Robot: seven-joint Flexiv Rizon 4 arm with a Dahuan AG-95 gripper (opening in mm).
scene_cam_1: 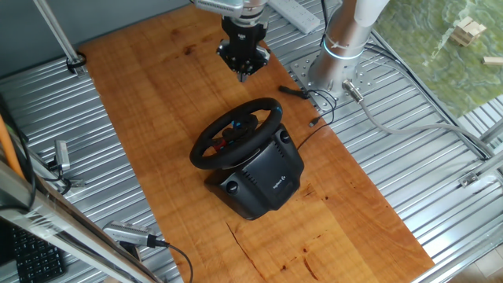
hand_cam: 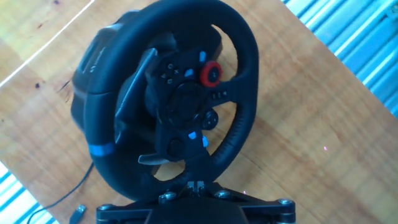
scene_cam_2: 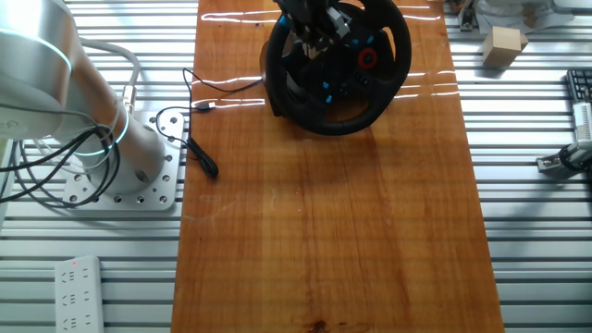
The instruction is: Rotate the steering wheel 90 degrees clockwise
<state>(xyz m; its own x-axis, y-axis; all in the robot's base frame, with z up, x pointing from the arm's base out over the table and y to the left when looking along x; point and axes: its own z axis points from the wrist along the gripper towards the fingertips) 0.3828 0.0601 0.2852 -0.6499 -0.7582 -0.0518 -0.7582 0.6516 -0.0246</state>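
The black steering wheel (scene_cam_1: pixel 271 111) stands tilted on its boxy black base (scene_cam_1: pixel 267 178) in the middle of the wooden board. It also shows in the other fixed view (scene_cam_2: pixel 392 65) and fills the hand view (hand_cam: pixel 246 81), with a red hub button (hand_cam: pixel 211 74) and a blue mark on the rim (hand_cam: pixel 99 149) at lower left. My gripper (scene_cam_1: pixel 244 74) hangs in the air above and behind the wheel, apart from it. Its fingers are together and hold nothing. In the hand view the gripper (hand_cam: pixel 196 185) sits just over the rim's near edge.
The robot's silver base (scene_cam_1: pixel 339 45) stands on the metal table beside the board. A thin cable with a plug (scene_cam_2: pixel 200 106) and a black pen-like tool (scene_cam_2: pixel 203 160) lie near it. A wooden block (scene_cam_2: pixel 504 46) sits at the right of the board.
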